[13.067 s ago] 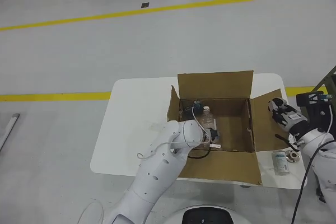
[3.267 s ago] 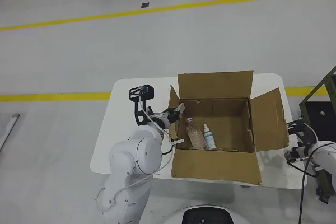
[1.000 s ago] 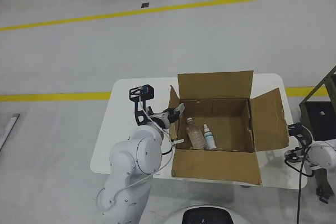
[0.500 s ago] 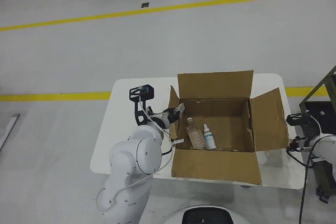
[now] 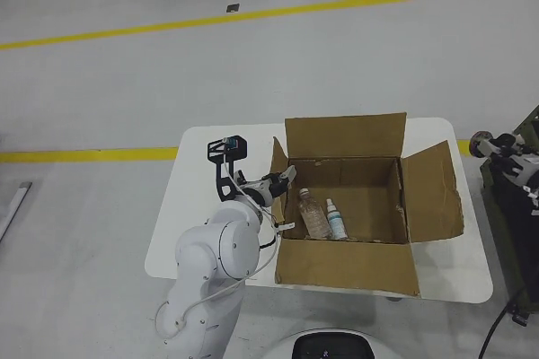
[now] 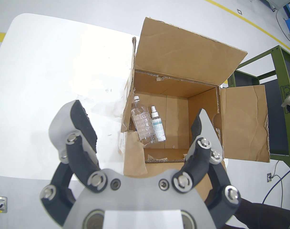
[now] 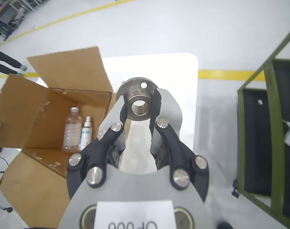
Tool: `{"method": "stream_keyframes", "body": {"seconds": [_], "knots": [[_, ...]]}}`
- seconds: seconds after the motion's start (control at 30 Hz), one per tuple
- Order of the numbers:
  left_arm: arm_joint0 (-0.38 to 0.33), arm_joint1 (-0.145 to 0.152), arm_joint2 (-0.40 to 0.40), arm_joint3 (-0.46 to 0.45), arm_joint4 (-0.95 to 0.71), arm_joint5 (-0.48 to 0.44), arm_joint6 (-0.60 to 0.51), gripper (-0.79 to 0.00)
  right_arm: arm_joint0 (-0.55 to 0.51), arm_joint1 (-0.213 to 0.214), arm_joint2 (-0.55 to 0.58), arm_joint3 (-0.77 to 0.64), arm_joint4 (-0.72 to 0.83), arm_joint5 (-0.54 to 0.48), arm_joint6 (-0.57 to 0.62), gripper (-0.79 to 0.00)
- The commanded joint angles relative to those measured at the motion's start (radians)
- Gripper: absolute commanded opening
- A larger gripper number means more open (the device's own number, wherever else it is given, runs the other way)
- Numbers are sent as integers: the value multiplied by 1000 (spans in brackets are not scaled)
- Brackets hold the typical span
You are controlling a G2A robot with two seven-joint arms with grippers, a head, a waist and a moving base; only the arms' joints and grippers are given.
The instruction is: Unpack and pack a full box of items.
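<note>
- A brown cardboard box stands on a white counter, seen from above. All four of its flaps are open.
- Two things lie side by side on the box floor, toward the robot's left: a clear plastic bottle and a smaller white spray bottle. Their caps point toward the far wall.
- The left tool hangs just outside the box's left wall, above the counter.
- The left wrist view looks down between the left tool's two black-padded fingers. They are spread wide apart and hold nothing.
- That view also shows ragged tears in the box's left wall. The clear plastic bottle is seen touching the spray bottle.
- The right tool is past the far right corner of the counter, beside a green cart. In the top view, what it grips appears as a small round metal thing.
- The right wrist view makes it plain. The right tool is closed on a metal flanged ring, a short collar with a wide bore and one small hole in its flange. A padded finger presses on each side.
- Beyond the ring, that view looks into the box, with the clear plastic bottle and the spray bottle upright in the picture. The counter and the green cart lie alongside.
</note>
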Motion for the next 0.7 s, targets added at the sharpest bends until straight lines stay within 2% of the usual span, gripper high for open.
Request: {"method": "stream_keyframes", "body": {"seconds": [0.0, 0.13, 0.3, 0.47, 0.67], "knots": [[0, 0, 0, 0, 0, 0, 0, 0, -5, -1, -15, -25, 19, -16, -22, -785], [0, 0, 0, 0, 0, 0, 0, 0, 5, -4, -106, -65, 34, -38, -19, -785], [0, 0, 0, 0, 0, 0, 0, 0, 76, -9, -304, -38, -52, -35, 25, -785], [0, 0, 0, 0, 0, 0, 0, 0, 191, -27, -561, 119, -236, -3, 54, -785], [0, 0, 0, 0, 0, 0, 0, 0, 342, -73, -795, 377, -322, 79, 48, -785]]}}
